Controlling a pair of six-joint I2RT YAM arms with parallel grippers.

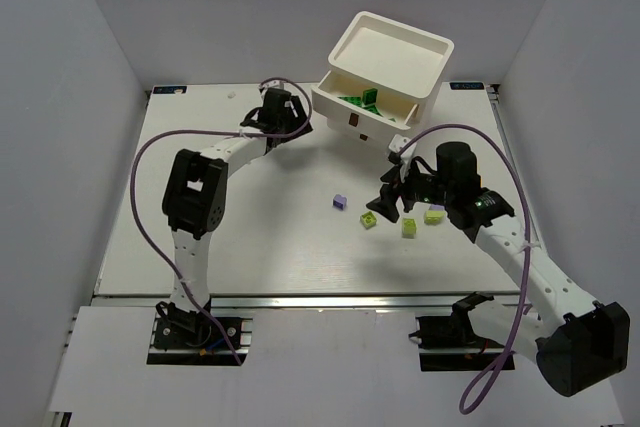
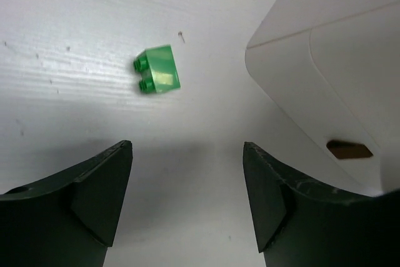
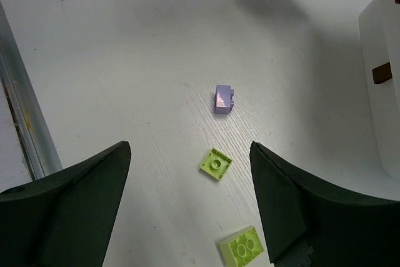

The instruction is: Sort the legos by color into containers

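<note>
Right now L claw (image 2: 187,147) hangs w/ fingers apart, nothing between them, low over the bench (image 1: 250,237) beside the white drawer unit (image 1: 392,47). One green brick (image 2: 159,70) lies just ahead of it, near the unit's corner, not touching. One drawer (image 1: 340,115) is pulled out, w/ several green bricks (image 1: 362,99) inside. R claw (image 3: 189,146) is also spread wide and empty, above the loose pieces. A purple brick (image 3: 223,99) lies ahead, a lime brick (image 3: 216,164) just nearer, and a second lime brick (image 3: 242,246) at the bottom edge of that view.
</note>
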